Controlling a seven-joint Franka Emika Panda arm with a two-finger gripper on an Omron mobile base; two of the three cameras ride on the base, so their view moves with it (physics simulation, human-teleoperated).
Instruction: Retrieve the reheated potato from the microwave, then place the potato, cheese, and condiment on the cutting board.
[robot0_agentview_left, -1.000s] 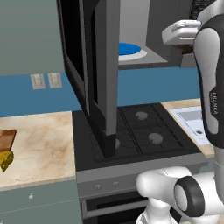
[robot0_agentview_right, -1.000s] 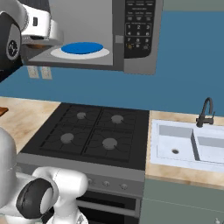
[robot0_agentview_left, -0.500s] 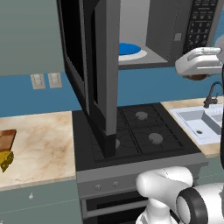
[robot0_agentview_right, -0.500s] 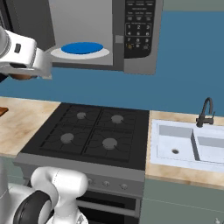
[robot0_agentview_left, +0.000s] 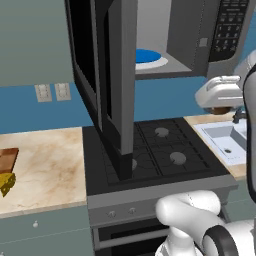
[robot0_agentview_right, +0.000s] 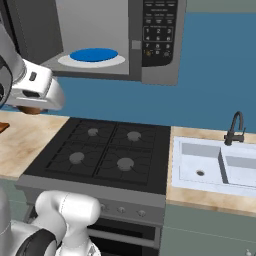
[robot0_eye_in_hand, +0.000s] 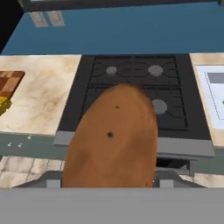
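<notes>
A simulated kitchen seen from three cameras. A black and grey microwave (robot0_agentview_right: 150, 40) hangs over a black four-burner stove (robot0_agentview_right: 105, 150). Its door (robot0_agentview_left: 107, 85) stands swung wide open, so that in the left base view it juts toward the camera edge-on. Inside, a blue plate (robot0_agentview_right: 94, 55) sits on the pale turntable with nothing on it.

The white arm holds its gripper (robot0_agentview_left: 220, 105) out in the air in front of the microwave, below the level of the oven floor and above the counter beside the stove. A sliver of brown shows under the white hand in both base views. The hand view makes it plain: the potato (robot0_eye_in_hand: 111, 140) (a smooth brown oval with a couple of dark specks) sits right in front of that camera, pinched between the fingers, which show on either side of it. The stove and the counter edge lie far beneath it.

To the stove's left runs a pale marbled counter (robot0_agentview_left: 45, 165). At its far left edge lies a corner of the wooden board (robot0_agentview_left: 7, 160), and just in front of it a yellow bit of cheese (robot0_agentview_left: 5, 182), touching or nearly touching the board; which, I cannot tell. To the stove's right a white sink (robot0_agentview_right: 215, 162) with a dark tap (robot0_agentview_right: 235, 127) is set into the counter.
</notes>
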